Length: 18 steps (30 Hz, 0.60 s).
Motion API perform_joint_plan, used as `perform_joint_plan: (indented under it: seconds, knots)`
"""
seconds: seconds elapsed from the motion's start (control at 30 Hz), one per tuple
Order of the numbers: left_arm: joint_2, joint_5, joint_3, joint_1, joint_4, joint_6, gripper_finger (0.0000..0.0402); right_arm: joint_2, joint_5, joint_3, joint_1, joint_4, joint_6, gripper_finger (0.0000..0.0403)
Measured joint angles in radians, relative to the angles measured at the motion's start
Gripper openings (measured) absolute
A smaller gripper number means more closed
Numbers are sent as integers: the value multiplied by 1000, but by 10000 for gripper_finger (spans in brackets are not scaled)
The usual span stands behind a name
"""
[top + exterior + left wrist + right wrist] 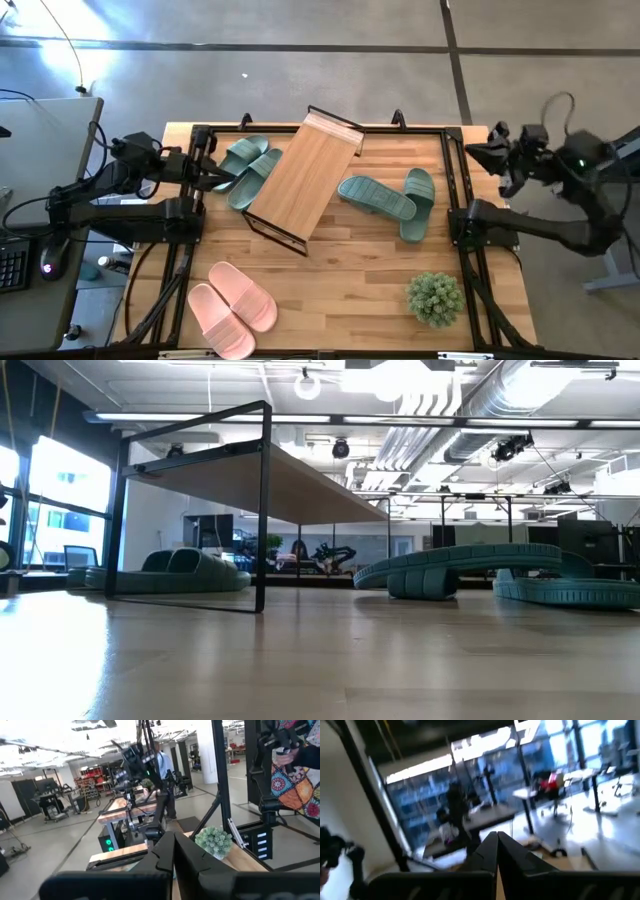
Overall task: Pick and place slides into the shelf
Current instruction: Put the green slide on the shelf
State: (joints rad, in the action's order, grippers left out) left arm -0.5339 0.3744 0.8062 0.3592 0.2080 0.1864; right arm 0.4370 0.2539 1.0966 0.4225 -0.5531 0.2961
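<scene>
Wooden table (350, 270): four green slides (378, 197), two pink slides (232, 306), one shelf (300, 178).

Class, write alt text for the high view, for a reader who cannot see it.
A small bamboo-topped shelf sits skewed mid-table, with a green pair of slides to its left, another green pair to its right and a pink pair near the front. A potted plant stands front right. The left gripper and right gripper, both shut, are at the table's side edges.
</scene>
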Motion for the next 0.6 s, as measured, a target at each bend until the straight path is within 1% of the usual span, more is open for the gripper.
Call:
perform_joint_plan:
  seconds: [0.1,0.27,0.33,0.47,0.6]
  knots:
    - [0,0,0,0,12,-12,0,148,47,144,0,-188,-45,1]
    - [0,0,0,0,38,-32,1,381,37,340,0,-633,-88,1]
    - [0,0,0,0,44,-36,1,452,29,388,-19,-755,-99,1]
    - [0,0,0,0,57,-37,1,554,-37,458,-110,-856,-102,1]
    - [0,0,0,0,65,-37,1,632,-84,549,-228,-869,-47,1]
